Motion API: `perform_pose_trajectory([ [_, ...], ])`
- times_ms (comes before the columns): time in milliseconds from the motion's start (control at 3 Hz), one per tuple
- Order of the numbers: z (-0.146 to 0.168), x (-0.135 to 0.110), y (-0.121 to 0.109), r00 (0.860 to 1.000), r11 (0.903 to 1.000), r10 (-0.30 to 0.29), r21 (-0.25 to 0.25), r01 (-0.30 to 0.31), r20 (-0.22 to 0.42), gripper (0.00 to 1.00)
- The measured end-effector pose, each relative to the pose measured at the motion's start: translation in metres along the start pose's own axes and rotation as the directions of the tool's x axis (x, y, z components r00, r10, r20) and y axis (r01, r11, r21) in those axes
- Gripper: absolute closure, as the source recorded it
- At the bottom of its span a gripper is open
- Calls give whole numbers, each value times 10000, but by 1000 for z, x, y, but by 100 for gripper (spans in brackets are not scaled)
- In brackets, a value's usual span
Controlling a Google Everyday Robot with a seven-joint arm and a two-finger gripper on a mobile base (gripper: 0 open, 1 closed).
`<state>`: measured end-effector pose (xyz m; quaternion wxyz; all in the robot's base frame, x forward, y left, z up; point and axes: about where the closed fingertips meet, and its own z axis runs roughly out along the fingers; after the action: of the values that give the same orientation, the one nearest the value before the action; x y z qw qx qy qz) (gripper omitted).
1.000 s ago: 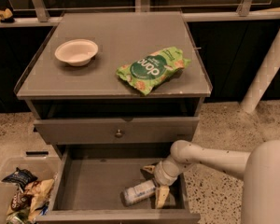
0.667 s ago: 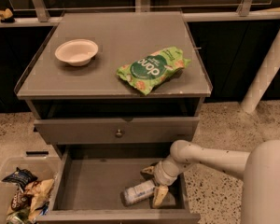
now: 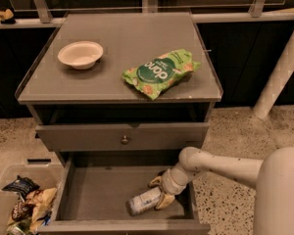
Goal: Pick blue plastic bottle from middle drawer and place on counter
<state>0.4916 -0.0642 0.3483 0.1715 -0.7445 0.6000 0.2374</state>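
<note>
**Q:** Where is the blue plastic bottle relative to the gripper?

**A:** It lies on its side in the open middle drawer, near the front right corner. Its long axis runs roughly along the front edge. The jaws are spread, straddling its right end, and no firm clamp is evident.

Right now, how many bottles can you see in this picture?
1. The bottle lies on its side in the open drawer, toward its front right; the gripper is at its right end. The closed drawer could hide more.
</note>
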Motion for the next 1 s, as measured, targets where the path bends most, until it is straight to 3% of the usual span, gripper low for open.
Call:
perform_pose_trajectory([
  [333,0,0,0,10000,10000,0,0,0,0,84],
  [667,0,0,0,10000,10000,0,-1,0,0,100],
  [1000,-13,-12,3,9992,9987,-46,496,65,-391,100],
])
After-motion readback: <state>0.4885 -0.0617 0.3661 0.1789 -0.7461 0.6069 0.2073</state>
